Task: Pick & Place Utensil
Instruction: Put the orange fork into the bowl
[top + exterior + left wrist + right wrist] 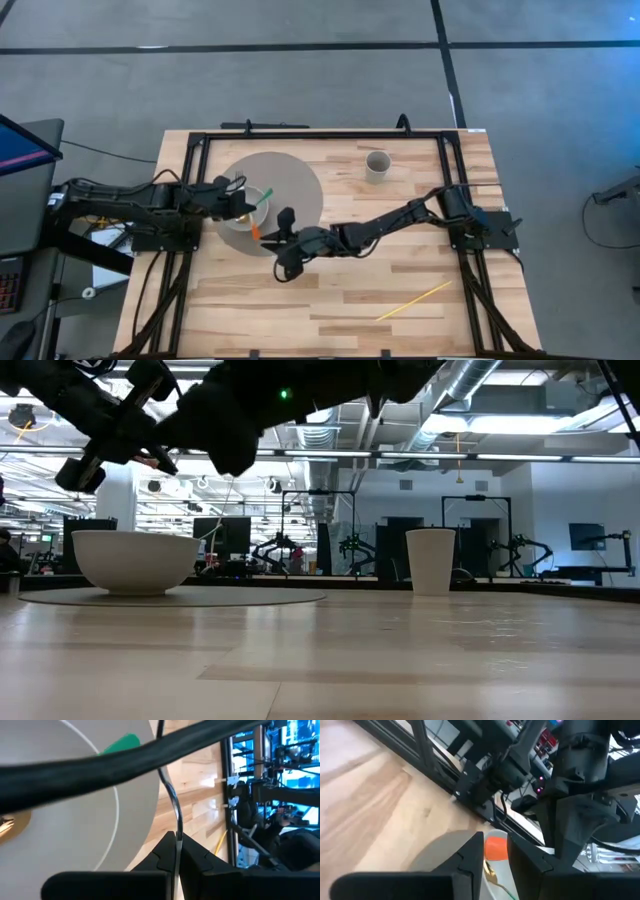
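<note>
A white bowl (228,222) (135,560) stands on a round grey mat (295,185). A utensil with a thin silvery shaft (264,208) and an orange end (256,232) leans over the bowl's near right rim. A gold utensil (490,870) lies inside the bowl. My right gripper (265,236) (495,840) reaches in from the right at that rim and is part open at the orange end. My left gripper (238,197) (176,837) is shut over the bowl, with the utensil's thin silvery shaft in its fingertips. My left gripper pinches the thin silvery shaft in the seam between its two fingers. The shaft rises from there and curves away over the bowl's side. My right gripper has its two fingertips at the utensil's orange end (495,847), coming nearly level from the table's right. The gold utensil's green shaft runs over the bowl.
A white paper cup (377,165) (431,560) stands at the back right of the table. A thin yellow stick (412,300) lies near the front right edge. A black cable (150,755) crosses close in front of the left wrist camera.
</note>
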### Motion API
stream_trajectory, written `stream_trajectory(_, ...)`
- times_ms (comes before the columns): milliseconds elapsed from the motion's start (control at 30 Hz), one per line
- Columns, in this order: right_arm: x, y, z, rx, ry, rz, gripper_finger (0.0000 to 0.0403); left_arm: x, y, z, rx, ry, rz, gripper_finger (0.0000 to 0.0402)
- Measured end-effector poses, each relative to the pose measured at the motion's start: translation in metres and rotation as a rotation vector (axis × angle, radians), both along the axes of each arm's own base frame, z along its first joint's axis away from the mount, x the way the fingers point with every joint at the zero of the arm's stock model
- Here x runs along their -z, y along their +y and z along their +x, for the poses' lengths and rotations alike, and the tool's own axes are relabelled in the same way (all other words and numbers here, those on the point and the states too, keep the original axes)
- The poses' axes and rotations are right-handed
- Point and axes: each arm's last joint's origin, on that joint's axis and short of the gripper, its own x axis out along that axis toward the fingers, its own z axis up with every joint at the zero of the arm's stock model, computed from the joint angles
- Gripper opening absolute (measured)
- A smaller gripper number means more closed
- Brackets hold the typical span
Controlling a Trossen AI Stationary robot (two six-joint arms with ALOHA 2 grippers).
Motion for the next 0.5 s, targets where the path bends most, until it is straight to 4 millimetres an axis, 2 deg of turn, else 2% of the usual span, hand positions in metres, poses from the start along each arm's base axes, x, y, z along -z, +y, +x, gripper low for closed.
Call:
stream_trajectory(233, 0.000, -0.002, 0.001, -0.012, 0.007, -0.065, 0.0079, -0.002, 0.006, 0.002, -0.045, -0.030, -0.004, 0.0015)
stream_trajectory(500, -0.001, -0.003, 0.001, -0.016, 0.024, -0.279, 0.0079, -0.006, 0.006, 0.012, -0.003, -0.093, -0.020, 0.0011)
